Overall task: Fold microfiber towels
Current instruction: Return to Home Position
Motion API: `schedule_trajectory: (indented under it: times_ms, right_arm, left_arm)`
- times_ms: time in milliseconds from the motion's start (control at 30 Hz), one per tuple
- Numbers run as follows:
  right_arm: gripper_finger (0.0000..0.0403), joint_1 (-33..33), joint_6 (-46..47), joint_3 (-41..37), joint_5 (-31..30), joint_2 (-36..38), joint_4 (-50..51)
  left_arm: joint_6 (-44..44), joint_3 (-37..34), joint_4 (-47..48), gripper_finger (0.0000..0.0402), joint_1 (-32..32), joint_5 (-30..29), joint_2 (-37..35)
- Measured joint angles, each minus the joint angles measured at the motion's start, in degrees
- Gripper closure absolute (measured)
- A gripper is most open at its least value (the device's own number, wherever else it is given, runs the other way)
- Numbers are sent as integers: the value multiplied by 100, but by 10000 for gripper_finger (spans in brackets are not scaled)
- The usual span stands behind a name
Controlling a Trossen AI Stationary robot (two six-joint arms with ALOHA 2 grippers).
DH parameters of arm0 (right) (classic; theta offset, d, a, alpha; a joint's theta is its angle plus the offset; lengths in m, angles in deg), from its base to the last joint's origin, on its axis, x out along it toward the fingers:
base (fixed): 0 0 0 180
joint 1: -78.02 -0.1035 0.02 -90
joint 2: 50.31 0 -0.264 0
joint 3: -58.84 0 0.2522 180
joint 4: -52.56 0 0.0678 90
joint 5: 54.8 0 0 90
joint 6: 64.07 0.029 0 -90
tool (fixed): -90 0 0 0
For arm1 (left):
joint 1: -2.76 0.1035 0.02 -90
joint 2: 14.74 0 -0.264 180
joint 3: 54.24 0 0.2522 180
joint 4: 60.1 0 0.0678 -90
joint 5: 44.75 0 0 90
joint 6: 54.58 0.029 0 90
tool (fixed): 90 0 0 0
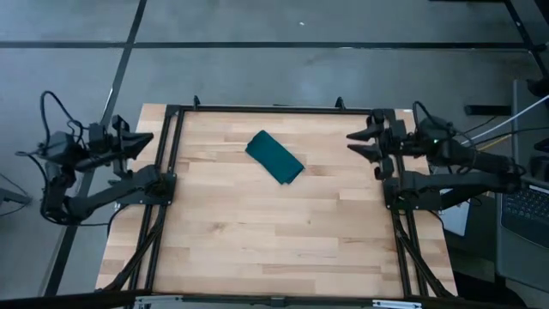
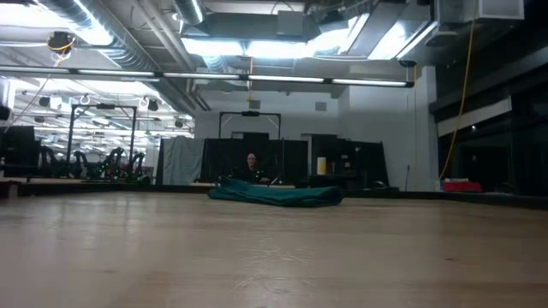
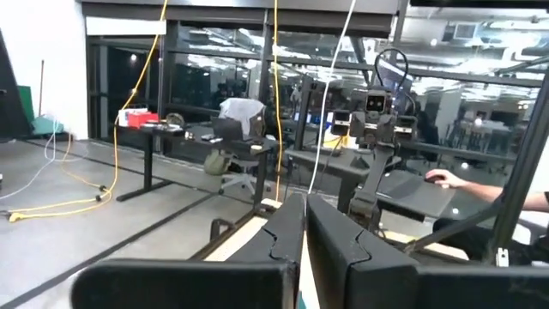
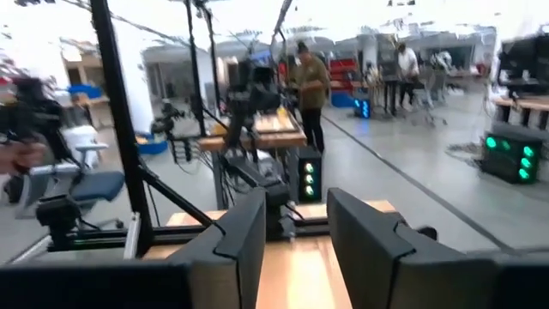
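Near the middle of the worktop (image 1: 257, 232), a little toward its edge at the top of the high view, lies the folded dark green microfiber towel (image 1: 274, 157), well apart from both grippers. The left gripper (image 1: 151, 137) hangs at the left edge with fingers pressed together; the right gripper (image 1: 350, 142) by the right edge, fingers spread apart

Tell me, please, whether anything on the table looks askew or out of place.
Only a small thing: the folded towel lies at a slant to the edges of the table, and in the low view it looks slightly lumpy rather than flat. The left gripper and right gripper sit at the table's sides, clear of it.
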Motion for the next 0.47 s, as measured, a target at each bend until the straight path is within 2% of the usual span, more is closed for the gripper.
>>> schedule_trajectory:
  times_ms: [100,167,233,333,467]
  right_arm:
    - [263,-134,58,-674,3,341,-611]
    - [257,-213,60,-1049,-23,562,-869]
    - [252,-293,68,-1355,-179,781,-909]
    - [244,-397,64,-1782,-460,1160,-875]
    - [235,-481,-55,-2305,-700,2070,-848]
  left_arm:
    - [-26,-388,-93,391,0,18,-468]
    - [4,-513,-114,393,20,199,-455]
    - [178,-549,147,394,30,280,-443]
    - [296,-701,-32,393,103,183,-469]
    - [536,-592,13,389,154,112,-471]
